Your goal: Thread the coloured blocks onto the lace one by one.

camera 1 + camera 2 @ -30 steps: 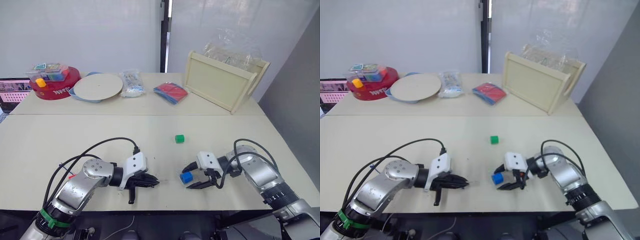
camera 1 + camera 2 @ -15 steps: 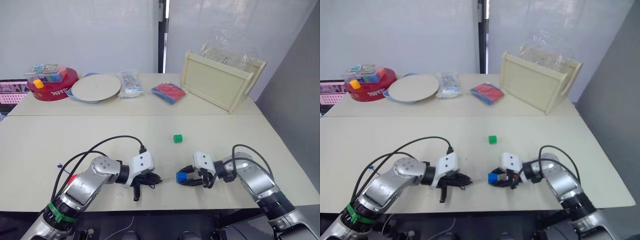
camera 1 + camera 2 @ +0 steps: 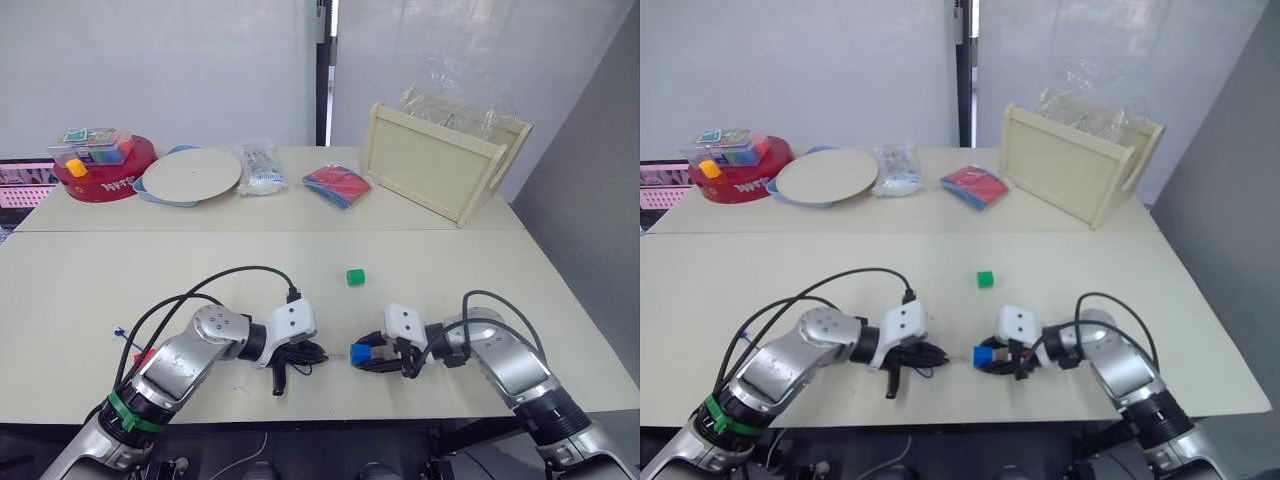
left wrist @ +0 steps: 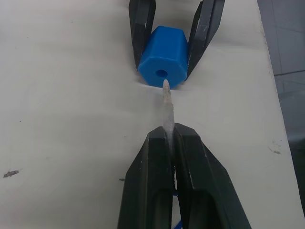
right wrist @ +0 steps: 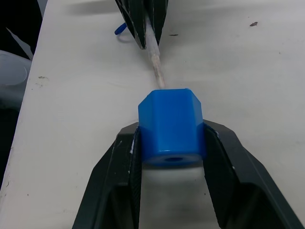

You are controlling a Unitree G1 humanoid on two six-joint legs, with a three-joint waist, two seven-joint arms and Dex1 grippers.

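Near the table's front edge, our left gripper [image 4: 171, 131] pinches the lace [image 4: 167, 107] by its stiff pale tip, which points at the hole of the blue block [image 4: 163, 57]. Our right gripper [image 5: 170, 160] clamps that block on both sides. Farther back, the green block [image 3: 355, 277] sits alone on the table [image 3: 200, 260].

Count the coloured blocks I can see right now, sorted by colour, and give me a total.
Blue block: 1, held in the right gripper, with the lace tip at its hole; the lace is pinched in the left gripper.
Green block: 1, loose on the table.
Red block: 1, partly hidden behind the left arm.
Orange-yellow block: 1, on the red tin at the back left.
Total: at least 4
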